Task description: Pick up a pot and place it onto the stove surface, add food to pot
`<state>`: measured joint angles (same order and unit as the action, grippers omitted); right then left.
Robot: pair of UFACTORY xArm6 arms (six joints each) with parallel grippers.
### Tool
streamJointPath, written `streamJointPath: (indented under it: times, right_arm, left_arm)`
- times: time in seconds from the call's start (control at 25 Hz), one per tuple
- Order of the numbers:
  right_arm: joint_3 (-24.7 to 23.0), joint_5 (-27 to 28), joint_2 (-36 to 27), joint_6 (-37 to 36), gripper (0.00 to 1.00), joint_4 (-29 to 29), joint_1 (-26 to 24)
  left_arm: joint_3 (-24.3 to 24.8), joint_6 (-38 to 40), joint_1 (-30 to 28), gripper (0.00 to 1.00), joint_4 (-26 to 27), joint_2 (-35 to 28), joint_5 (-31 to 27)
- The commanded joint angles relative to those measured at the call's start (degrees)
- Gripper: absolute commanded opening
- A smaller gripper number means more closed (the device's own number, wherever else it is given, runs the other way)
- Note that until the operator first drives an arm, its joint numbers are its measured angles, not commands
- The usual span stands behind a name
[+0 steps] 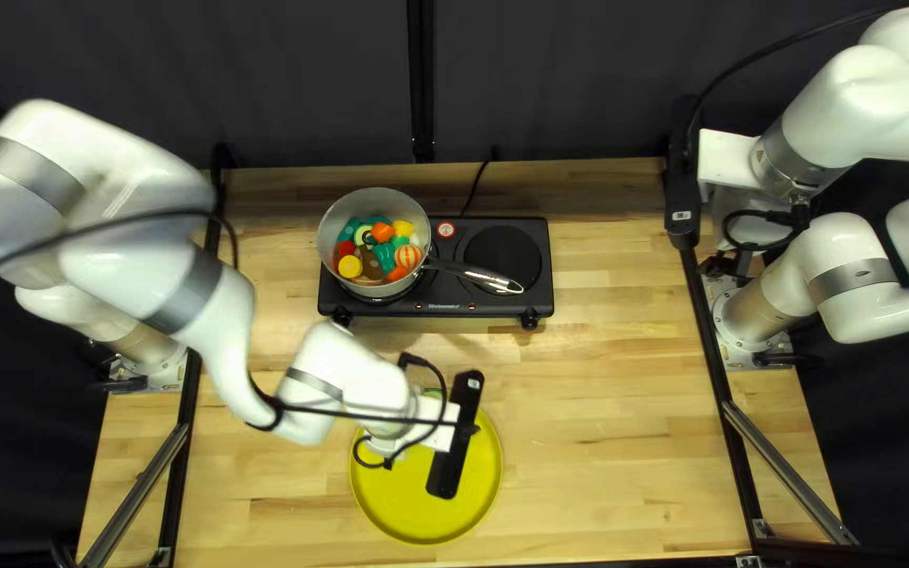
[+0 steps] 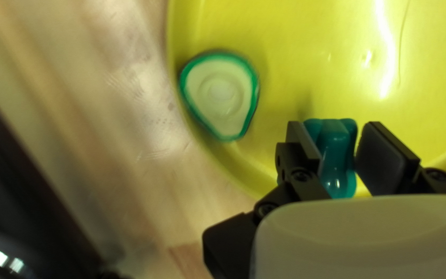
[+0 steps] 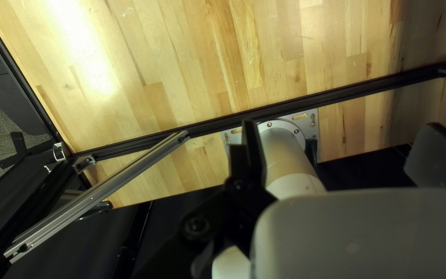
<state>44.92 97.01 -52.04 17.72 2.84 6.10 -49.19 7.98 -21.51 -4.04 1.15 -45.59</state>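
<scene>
In the top left view my left gripper (image 1: 457,434) is over the yellow plate (image 1: 412,518), its fingertips hidden from above. My left gripper (image 2: 339,155), in its own wrist view, has both fingers against a teal food piece (image 2: 335,155) at the plate (image 2: 316,46). A pale food piece with a green rim (image 2: 219,93) lies beside it, near the plate's edge. The grey pot (image 1: 325,240), holding several colourful food pieces (image 1: 383,252), stands on the stove's (image 1: 444,286) left burner. My right gripper (image 1: 683,189) is raised at the right; the right gripper (image 3: 336,150) has its fingers wide apart, nothing between them.
The pot's handle (image 1: 486,277) extends across the stove toward the right burner (image 1: 503,256). A black cable (image 1: 476,189) runs behind the stove. Bare wooden table (image 1: 623,421) extends right of the plate. Black rails (image 1: 723,358) run along the table's sides.
</scene>
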Motion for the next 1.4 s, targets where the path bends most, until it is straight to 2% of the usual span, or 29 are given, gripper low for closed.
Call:
streamJointPath:
  times: [0.04,0.12,0.28,0.32,0.36,0.44,0.6,0.68,0.76,0.96,1.12,1.4]
  right_arm:
    - [0.0,0.0,0.0,0.0,1.0,0.0,0.0]
    - [0.0,0.0,0.0,0.0,1.0,0.0,0.0]
    - [0.0,0.0,0.0,0.0,1.0,0.0,0.0]
    - [0.0,0.0,0.0,0.0,1.0,0.0,0.0]
    - [0.0,0.0,0.0,0.0,1.0,0.0,0.0]
    - [0.0,0.0,0.0,0.0,1.0,0.0,0.0]
    - [0.0,0.0,0.0,0.0,1.0,0.0,0.0]
    - [0.0,0.0,0.0,0.0,1.0,0.0,0.0]
    - [0.0,0.0,0.0,0.0,1.0,0.0,0.0]
    - [0.0,0.0,0.0,0.0,1.0,0.0,0.0]
    - [0.0,0.0,0.0,0.0,1.0,0.0,0.0]
    - [0.0,0.0,0.0,0.0,1.0,0.0,0.0]
  left_arm:
    - [1.5,-5.0,3.8,0.0,0.9,-6.8,-5.1]
    - [0.8,-6.2,4.1,0.0,1.8,-6.7,-5.3]
    - [-4.2,-6.9,1.1,0.0,4.3,-0.1,-2.7]
    - [-4.6,-7.0,0.7,0.38,4.5,0.5,-2.5]
    - [-6.1,-6.5,-0.4,1.0,4.9,2.2,-2.3]
    - [-7.9,-5.7,-1.9,1.0,5.3,4.1,-2.5]
    - [-17.6,-1.5,-6.5,1.0,4.5,12.6,-6.9]
    - [-20.9,-1.2,-7.7,1.0,4.7,15.6,-8.8]
    - [-22.6,-2.1,-8.5,1.0,5.3,17.8,-9.5]
    - [-19.6,-5.0,-8.5,1.0,5.8,18.8,-7.3]
    - [-18.2,-5.7,-8.6,1.0,4.3,18.4,-7.6]
    - [-14.6,-7.2,-8.0,1.0,2.0,18.6,-4.8]
